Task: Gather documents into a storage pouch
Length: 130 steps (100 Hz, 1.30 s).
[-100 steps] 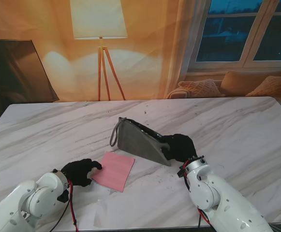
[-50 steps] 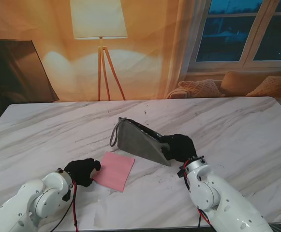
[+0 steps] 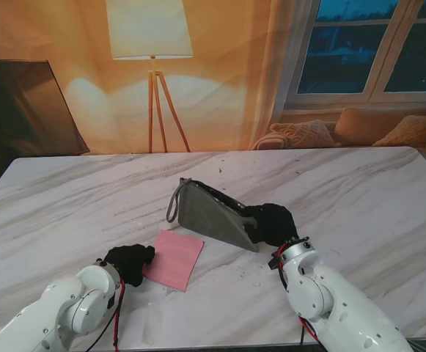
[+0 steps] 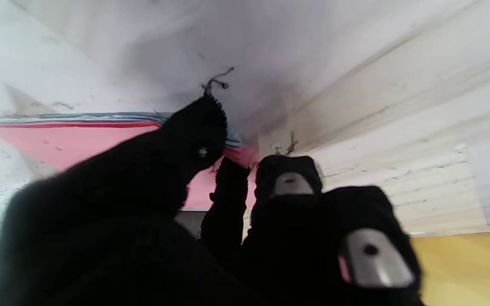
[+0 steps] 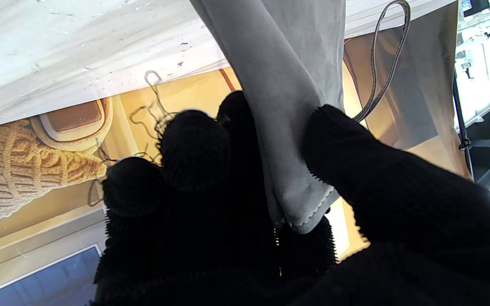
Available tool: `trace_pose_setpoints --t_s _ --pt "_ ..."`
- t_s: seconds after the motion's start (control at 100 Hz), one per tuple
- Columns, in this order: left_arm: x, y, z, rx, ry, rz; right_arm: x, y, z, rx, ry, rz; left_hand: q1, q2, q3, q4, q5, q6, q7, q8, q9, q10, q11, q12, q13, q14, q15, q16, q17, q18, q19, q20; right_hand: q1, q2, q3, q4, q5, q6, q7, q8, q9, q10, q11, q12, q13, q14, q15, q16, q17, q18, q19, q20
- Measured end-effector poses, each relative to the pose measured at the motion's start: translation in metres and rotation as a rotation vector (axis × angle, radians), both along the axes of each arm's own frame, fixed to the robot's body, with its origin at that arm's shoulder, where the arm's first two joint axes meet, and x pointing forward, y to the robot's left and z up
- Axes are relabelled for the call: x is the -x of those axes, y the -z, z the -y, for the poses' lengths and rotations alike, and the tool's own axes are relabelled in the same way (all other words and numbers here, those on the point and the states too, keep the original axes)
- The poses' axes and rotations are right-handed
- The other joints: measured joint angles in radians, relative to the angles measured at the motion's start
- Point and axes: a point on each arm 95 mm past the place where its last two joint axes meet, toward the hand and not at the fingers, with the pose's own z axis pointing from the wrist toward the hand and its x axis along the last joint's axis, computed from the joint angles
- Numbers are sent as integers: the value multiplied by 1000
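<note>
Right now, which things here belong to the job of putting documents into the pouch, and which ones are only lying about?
For the job:
- grey pouch, pinched by the right hand
- pink documents, their edge at the left hand

Not part of it:
- floor lamp
- sofa cushions
- marble table only carries everything

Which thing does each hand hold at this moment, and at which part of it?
The right hand pinches the grey pouch at its near corner. The left hand touches the edge of the pink documents; whether it grips them cannot be told.
</note>
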Motion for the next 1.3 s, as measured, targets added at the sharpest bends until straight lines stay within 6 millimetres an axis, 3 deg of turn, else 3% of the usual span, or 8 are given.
trace_pose_setpoints --t_s 0.13,0.19,0.25,0.37,0.6,0.82,1.08,1.3 --pt "1 1 3 2 -5 17 0 0 0 -2 1 2 10 -15 1 0 0 12 4 2 2 -1 33 15 29 -24 16 -12 10 -13 1 33 0 0 0 0 0 0 0 0 0 0 0 0 0 0 0 0 0 0 0 0" --pt "1 1 4 -2 -3 19 0 0 0 -3 1 3 11 -15 1 0 1 12 26 12 54 -3 57 19 53 -32 20 -20 20 -16 1 46 0 0 0 0 0 0 0 0 0 0 0 0 0 0 0 0 0 0 0 0" --pt "1 2 5 -1 -9 28 1 0 0 -4 2 4 20 -16 1 -26 23 12 53 23 101 -5 70 19 66 -33 24 -25 23 -16 1 67 0 0 0 0 0 0 0 0 0 0 0 0 0 0 0 0 0 0 0 0" --pt "-1 6 5 21 -29 57 1 1 0 -4 2 5 53 -28 0 -34 72 10 113 34 179 -18 98 19 108 -40 32 -45 24 -16 1 112 0 0 0 0 0 0 0 0 0 0 0 0 0 0 0 0 0 0 0 0" --pt "-4 11 5 50 -60 71 1 1 -1 -4 1 3 89 -9 5 -27 138 -26 262 -7 265 -53 119 4 135 -41 57 -71 25 -16 4 169 0 0 0 0 0 0 0 0 0 0 0 0 0 0 -9 0 0 0 0 0" --pt "-4 14 5 106 -84 82 1 1 -2 -3 0 -2 90 39 -31 -25 181 -42 277 -45 278 -53 119 -5 140 -41 70 -90 27 -16 4 192 0 0 0 0 0 1 0 0 0 0 0 0 0 0 -10 -2 0 0 0 0" --pt "-1 14 5 128 -75 77 2 1 -3 -3 -1 -5 90 40 -34 -25 232 -99 192 -113 290 -53 119 -5 141 -41 79 -103 27 -12 4 205 0 0 0 0 0 1 0 0 0 0 0 0 0 0 -10 -2 0 0 0 0" --pt "0 13 6 139 -70 93 2 1 -3 -4 -1 -6 72 62 -33 -5 160 -95 -6 -154 290 -53 118 -5 142 -34 80 -105 27 -5 4 205 0 0 0 0 0 1 0 0 0 0 -1 0 0 0 -10 -2 0 0 0 0"
